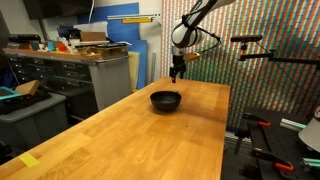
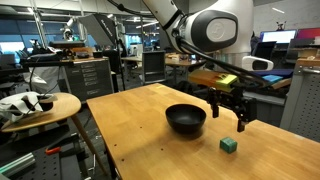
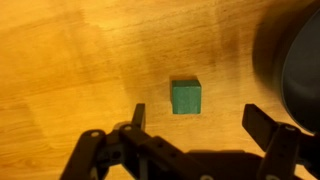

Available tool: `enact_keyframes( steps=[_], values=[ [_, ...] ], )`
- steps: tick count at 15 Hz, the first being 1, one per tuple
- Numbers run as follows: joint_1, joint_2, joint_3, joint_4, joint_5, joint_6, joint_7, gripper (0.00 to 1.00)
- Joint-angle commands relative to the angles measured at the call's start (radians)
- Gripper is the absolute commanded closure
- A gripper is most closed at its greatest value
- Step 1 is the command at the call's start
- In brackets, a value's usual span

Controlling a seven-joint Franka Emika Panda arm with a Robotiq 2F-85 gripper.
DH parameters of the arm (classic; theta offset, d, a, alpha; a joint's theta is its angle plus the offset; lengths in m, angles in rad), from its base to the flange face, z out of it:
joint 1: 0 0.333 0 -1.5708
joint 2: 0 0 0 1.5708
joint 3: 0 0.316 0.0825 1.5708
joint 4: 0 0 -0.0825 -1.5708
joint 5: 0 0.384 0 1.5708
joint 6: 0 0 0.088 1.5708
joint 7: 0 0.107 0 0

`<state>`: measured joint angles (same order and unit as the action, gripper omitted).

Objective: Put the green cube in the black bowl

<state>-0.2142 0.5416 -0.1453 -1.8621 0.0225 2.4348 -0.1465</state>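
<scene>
While the cube (image 2: 229,144) lies loose, step: approach
Gripper (image 2: 230,117): jaws wide, empty; hovers over cube
Next: descend straight, pinch cube; then carry to bowl (image 2: 186,119)

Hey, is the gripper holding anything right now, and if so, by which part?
Nothing is held. The gripper is open above the green cube, which lies untouched on the wooden table beside the black bowl.
</scene>
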Motion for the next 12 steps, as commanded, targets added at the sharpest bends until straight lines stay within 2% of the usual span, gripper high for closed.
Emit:
enact_keyframes(
  steps=[1, 6, 12],
  values=[
    [-0.046, 0.072, 0.028, 0.089, 0.021, 0.006, -0.035, 0.0],
    [-0.082, 0.144, 0.056, 0.147, 0.03, -0.014, -0.058, 0.0],
    [-0.093, 0.205, 0.076, 0.19, 0.027, -0.025, -0.067, 0.0]
  ],
)
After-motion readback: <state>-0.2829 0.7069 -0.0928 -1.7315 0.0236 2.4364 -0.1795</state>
